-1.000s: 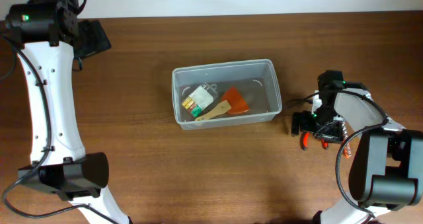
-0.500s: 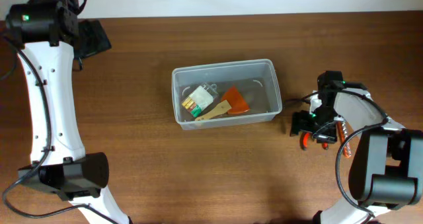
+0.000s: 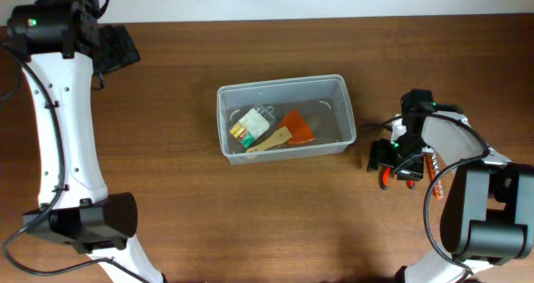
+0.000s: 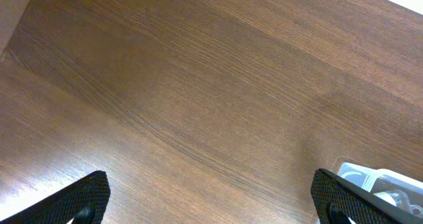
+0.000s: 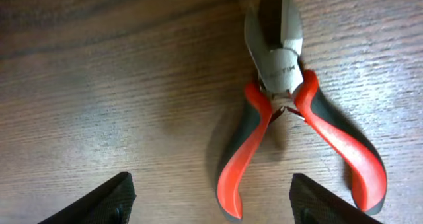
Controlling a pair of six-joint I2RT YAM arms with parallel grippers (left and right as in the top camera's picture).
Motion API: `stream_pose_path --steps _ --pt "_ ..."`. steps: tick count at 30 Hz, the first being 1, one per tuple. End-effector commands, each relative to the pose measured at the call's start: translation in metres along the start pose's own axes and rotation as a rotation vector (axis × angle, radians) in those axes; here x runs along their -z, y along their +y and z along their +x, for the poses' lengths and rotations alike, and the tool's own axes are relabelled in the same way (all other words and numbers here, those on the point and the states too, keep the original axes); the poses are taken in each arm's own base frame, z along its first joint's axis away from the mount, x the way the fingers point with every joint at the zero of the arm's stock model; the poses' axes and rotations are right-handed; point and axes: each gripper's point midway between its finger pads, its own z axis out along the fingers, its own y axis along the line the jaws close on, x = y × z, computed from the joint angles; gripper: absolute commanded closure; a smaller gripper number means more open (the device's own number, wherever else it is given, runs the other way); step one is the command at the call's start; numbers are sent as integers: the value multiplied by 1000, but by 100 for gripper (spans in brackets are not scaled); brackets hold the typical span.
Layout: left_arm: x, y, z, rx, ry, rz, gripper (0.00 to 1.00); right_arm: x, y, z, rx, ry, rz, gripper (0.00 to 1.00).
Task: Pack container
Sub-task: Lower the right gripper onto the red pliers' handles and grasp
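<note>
Two open grippers, one tub mid-table.

Clear tub (image 3: 284, 84) at the centre of the table (image 3: 250, 224), with an orange piece (image 3: 298, 126), a wooden spatula (image 3: 271, 141) and a small packet (image 3: 250, 124) inside. Left gripper (image 4: 211, 201) near the far left corner, well apart from the tub, fingers wide over bare wood, nothing held. Right gripper (image 5: 211, 197) to the right of the tub, low over red-handled pliers (image 5: 284, 112) (nose pointing away from the wrist camera), fingers apart above the handles, not closed on them.
</note>
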Motion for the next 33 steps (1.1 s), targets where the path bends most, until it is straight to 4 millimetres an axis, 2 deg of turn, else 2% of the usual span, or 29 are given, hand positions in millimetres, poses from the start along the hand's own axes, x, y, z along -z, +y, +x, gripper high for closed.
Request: stream_pose_path --steps 1,8,20,28,33 --pt "4 1 -1 9 -9 4 1 -3 -3 -2 -19 -4 16 24" --pt "4 1 -1 9 -9 4 1 -3 -3 -7 -17 -28 12 24" --pt "4 1 -1 9 -9 4 1 -17 -10 4 -48 -9 38 25" --pt "4 1 -1 9 -9 4 1 -21 -11 7 -48 -5 38 42" --pt "4 1 -1 9 -8 4 1 -21 -11 7 -48 -6 38 64"
